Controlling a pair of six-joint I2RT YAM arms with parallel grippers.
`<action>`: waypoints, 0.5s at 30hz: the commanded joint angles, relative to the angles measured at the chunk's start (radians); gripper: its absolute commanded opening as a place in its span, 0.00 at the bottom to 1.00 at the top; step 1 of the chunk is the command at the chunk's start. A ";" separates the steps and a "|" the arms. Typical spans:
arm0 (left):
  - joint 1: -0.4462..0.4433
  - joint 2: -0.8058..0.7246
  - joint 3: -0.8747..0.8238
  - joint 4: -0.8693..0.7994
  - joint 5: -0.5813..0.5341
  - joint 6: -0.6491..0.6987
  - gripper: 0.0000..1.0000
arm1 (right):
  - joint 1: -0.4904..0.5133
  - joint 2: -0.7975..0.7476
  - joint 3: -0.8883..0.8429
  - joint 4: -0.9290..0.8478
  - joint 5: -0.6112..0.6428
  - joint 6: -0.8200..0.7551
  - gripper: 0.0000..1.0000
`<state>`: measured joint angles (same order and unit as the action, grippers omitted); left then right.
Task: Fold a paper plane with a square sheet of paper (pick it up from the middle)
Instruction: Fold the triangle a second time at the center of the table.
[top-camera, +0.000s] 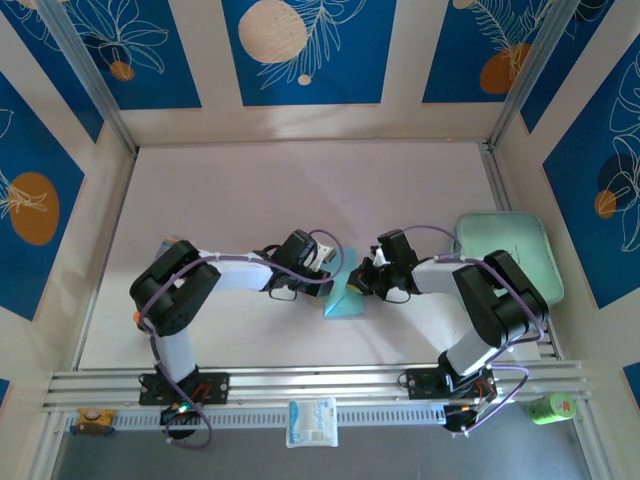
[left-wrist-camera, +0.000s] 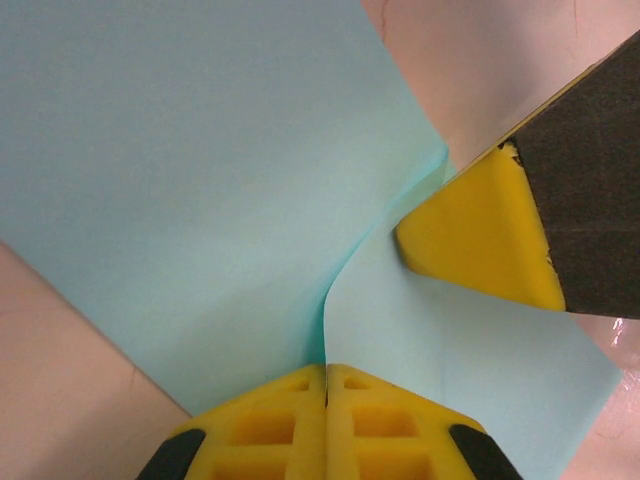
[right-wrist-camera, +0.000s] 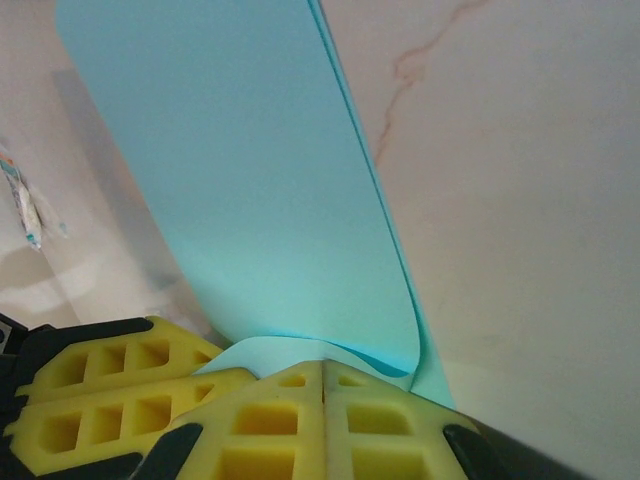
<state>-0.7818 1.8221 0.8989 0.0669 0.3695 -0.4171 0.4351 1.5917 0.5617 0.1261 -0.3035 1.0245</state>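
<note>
Square sheet of paper (top-camera: 346, 300) is pinched in both our claws: the left claw (left-wrist-camera: 326, 385) is closed on a crease in it, and the right claw (right-wrist-camera: 322, 385) is closed on its curled fold. They meet near the middle of the table (top-camera: 250, 190), the bent sheet reaching toward the near edge. A mint-green tray (top-camera: 505, 245) lies by the right edge.

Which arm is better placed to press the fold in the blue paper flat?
Probably the right: the right gripper is shut on the paper at its rounded bend. The left gripper, shut on it too, can hold.
</note>
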 joint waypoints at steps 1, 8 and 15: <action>0.009 0.018 0.002 -0.047 0.003 0.005 0.02 | -0.015 -0.030 0.026 -0.069 -0.005 -0.033 0.01; 0.008 0.020 0.004 -0.045 0.009 0.004 0.02 | -0.042 -0.014 0.036 -0.056 -0.001 -0.052 0.01; 0.009 0.020 0.000 -0.041 0.011 0.002 0.02 | -0.078 0.051 -0.020 -0.040 0.020 -0.028 0.01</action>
<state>-0.7818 1.8221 0.8989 0.0673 0.3698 -0.4171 0.3649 1.6054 0.5667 0.1310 -0.3168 0.9951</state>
